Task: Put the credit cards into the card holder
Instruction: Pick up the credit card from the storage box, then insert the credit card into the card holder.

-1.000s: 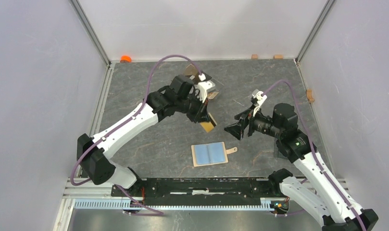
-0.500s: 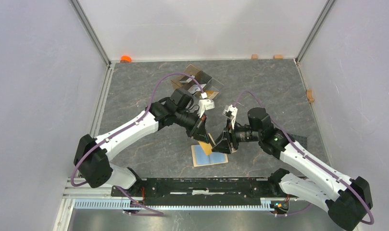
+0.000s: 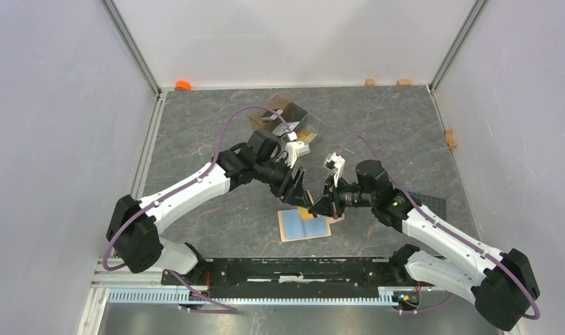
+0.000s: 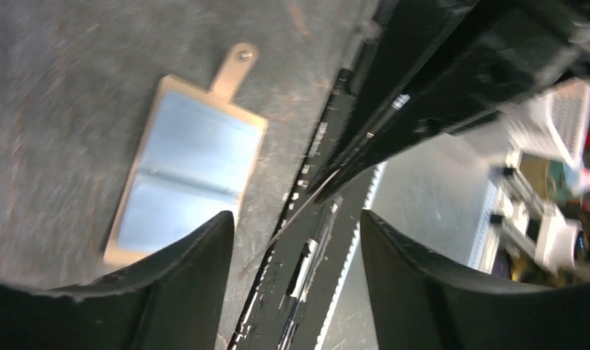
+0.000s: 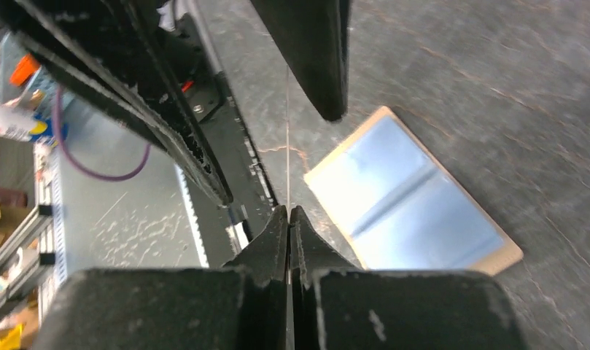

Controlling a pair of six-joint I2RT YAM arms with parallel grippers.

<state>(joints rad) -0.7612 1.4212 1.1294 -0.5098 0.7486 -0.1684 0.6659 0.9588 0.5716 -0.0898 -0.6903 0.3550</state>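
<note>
Card holder (image 3: 304, 225) lay open, near ctr; right claw (image 5: 288, 219) clenched 1 orange credit card (image 3: 305, 211) above it, left claw (image 4: 295, 226) released.

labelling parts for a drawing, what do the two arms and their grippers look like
The left arm and right arm have white shells between black joints. A purple cable loops along each one to a white mount at the wrist. The left gripper and right gripper have plain black, wedge-shaped fingers.
</note>
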